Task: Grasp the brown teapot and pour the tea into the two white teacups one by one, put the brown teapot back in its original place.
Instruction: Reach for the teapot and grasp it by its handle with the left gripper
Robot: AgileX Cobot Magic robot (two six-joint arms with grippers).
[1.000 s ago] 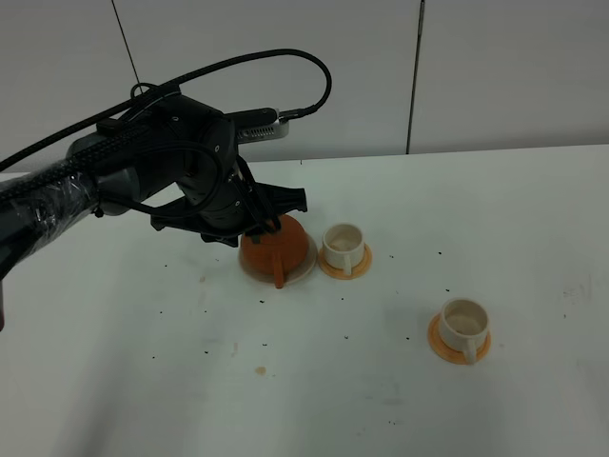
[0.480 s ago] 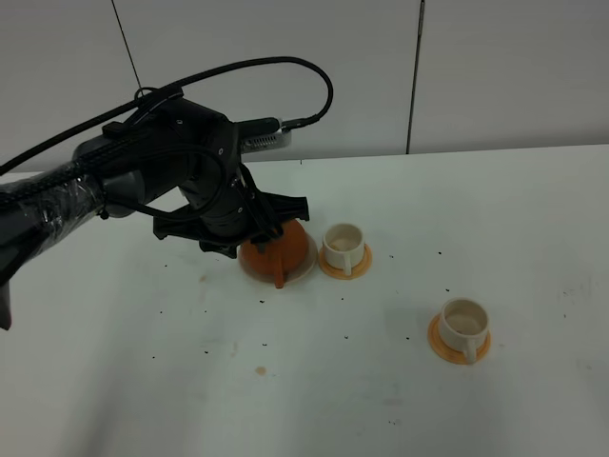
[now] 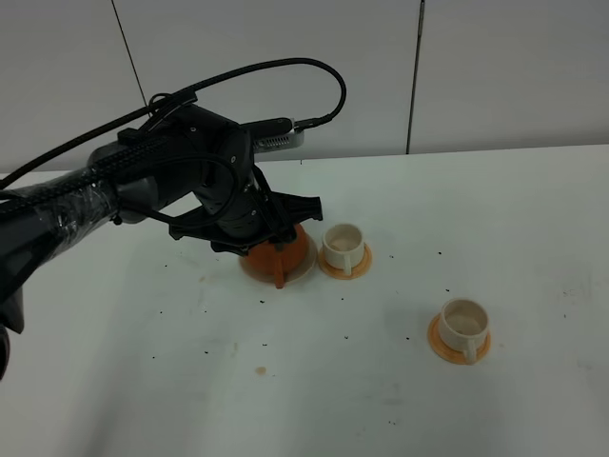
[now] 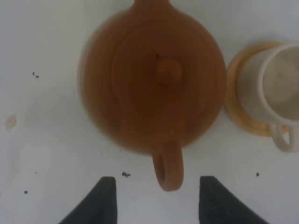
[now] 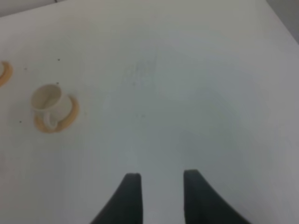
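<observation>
My left pincer (image 4: 156, 181) stands apart astride the handle of the brown teapot (image 4: 152, 77), which sits on its saucer (image 3: 303, 270). My right pincer (image 5: 159, 179) is apart and empty. I can't tell whether the teacups (image 3: 343, 246) (image 3: 463, 324) hold tea.

The left arm (image 3: 86, 195) stretches in from the side, its wrist bent steeply downward. The left gripper (image 4: 156, 205) has its jaws spread wide, clasping nothing. The right gripper (image 5: 159, 198) hangs with jaws parted, empty.
</observation>
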